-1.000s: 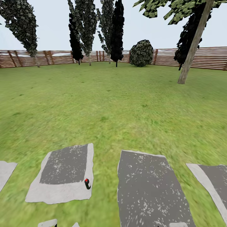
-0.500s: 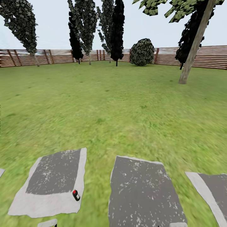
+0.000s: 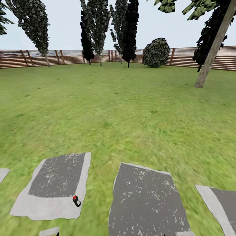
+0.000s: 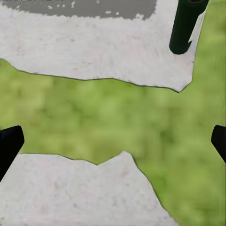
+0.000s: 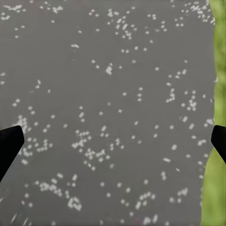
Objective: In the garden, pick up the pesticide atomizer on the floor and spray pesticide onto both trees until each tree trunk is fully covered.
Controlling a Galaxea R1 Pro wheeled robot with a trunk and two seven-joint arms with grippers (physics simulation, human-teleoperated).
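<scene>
The pesticide atomizer, a small dark bottle with a red cap, lies on the pale rim of a paving stone low and left in the head view. In the left wrist view its dark green body rests on that stone's edge, ahead of my open left gripper. My right gripper is open and empty over a speckled grey paving stone. One tree with a pale bare trunk leans at the far right on the lawn, its blocky green crown cut off by the frame.
A brown slat fence rings the lawn at the back. Before it stand several dark narrow trees, leafier thin-trunked trees and a round bush. More paving stones lie near my base, with grass strips between.
The far trees and bush in the head view have shifted right, so the camera turned left and came a little nearer; the atomizer now sits lower and further left in the picture. Nothing itself has moved.
</scene>
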